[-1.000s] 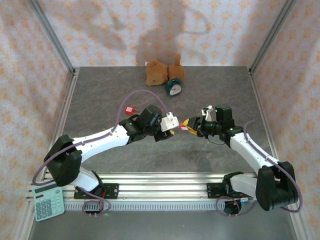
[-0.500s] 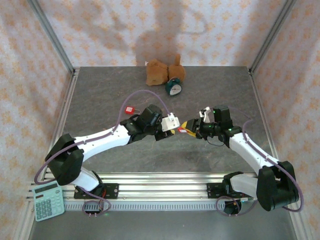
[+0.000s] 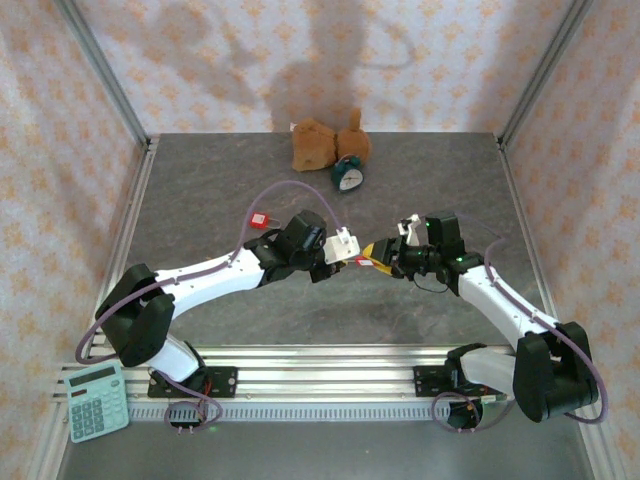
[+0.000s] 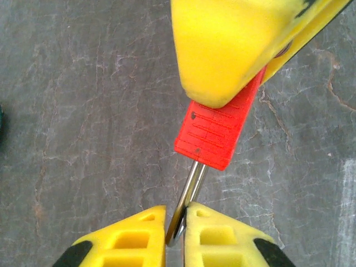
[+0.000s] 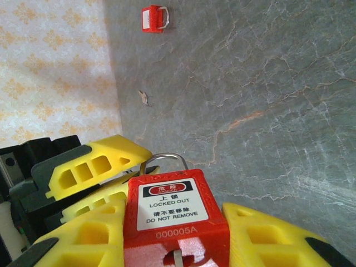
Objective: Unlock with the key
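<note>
Key (image 5: 143,98): tiny tan sliver flat on table (image 5: 267,78), near wall foot, between loose padlock (image 5: 153,18) and grippers, apart from both. Long axis slants upper-left to lower-right in right wrist view; tip end too small to tell. Right gripper (image 5: 173,218) clamps held padlock (image 5: 175,203) by body. Left gripper (image 4: 176,216) pinched on its shackle (image 4: 190,183). A second ago left gripper was wider open; now nearly shut.
</note>
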`<action>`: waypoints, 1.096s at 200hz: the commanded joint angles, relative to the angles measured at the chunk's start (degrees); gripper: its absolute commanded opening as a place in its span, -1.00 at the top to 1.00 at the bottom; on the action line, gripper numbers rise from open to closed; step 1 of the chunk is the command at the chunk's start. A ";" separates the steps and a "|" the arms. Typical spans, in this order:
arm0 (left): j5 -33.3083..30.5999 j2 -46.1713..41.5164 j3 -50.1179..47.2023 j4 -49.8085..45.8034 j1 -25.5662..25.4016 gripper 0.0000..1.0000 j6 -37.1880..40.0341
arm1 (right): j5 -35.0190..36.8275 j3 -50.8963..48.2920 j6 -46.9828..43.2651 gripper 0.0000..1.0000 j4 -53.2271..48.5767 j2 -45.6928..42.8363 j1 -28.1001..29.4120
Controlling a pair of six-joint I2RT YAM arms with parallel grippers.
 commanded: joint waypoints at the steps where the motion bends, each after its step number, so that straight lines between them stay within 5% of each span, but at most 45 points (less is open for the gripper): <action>1: -0.72 0.10 0.09 0.22 0.28 0.86 0.51 | 0.09 1.67 -0.92 0.51 0.60 -1.33 0.31; 41: -2.43 -0.94 -0.29 -0.45 0.24 1.00 1.24 | 0.68 1.80 -1.03 0.52 0.20 -1.73 0.30; 219: -6.71 -5.24 -3.05 -2.97 0.86 1.00 0.79 | 1.52 1.75 -1.69 0.57 -1.07 -2.61 -1.99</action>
